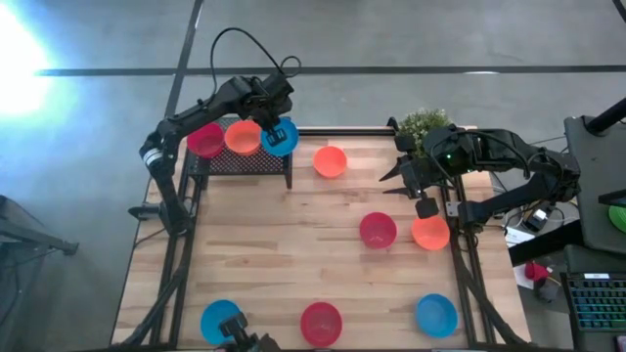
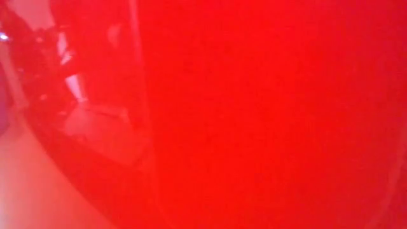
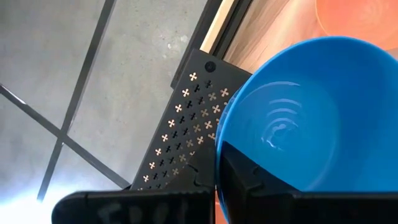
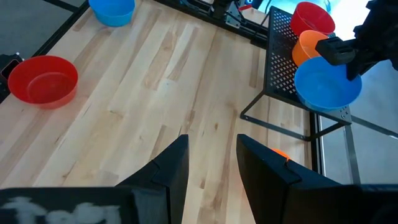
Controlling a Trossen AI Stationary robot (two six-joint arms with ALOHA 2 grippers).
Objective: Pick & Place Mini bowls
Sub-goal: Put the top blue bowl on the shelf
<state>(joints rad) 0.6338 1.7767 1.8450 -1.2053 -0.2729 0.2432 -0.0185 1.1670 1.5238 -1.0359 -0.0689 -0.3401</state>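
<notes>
Blue mini bowl (image 1: pixel 280 138) is clamped by its rim in the left gripper (image 1: pixel 275 128), over the black perforated rack (image 1: pixel 240 159). Beside it on the rack sit an orange bowl (image 1: pixel 242 137) and a red bowl (image 1: pixel 205 140). Six bowls remain on the wooden table (image 1: pixel 293 254), judged outstanding. Right gripper (image 4: pixel 211 163) hovers apart, empty.

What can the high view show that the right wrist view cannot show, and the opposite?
Only the high view shows the small green potted plant and the red plastic mini bowl beside an orange one on the table.

Only the right wrist view shows the right gripper up close, open above bare wood.

Both show the left gripper shut on the blue plastic mini bowl at the black perforated metal rack.
</notes>
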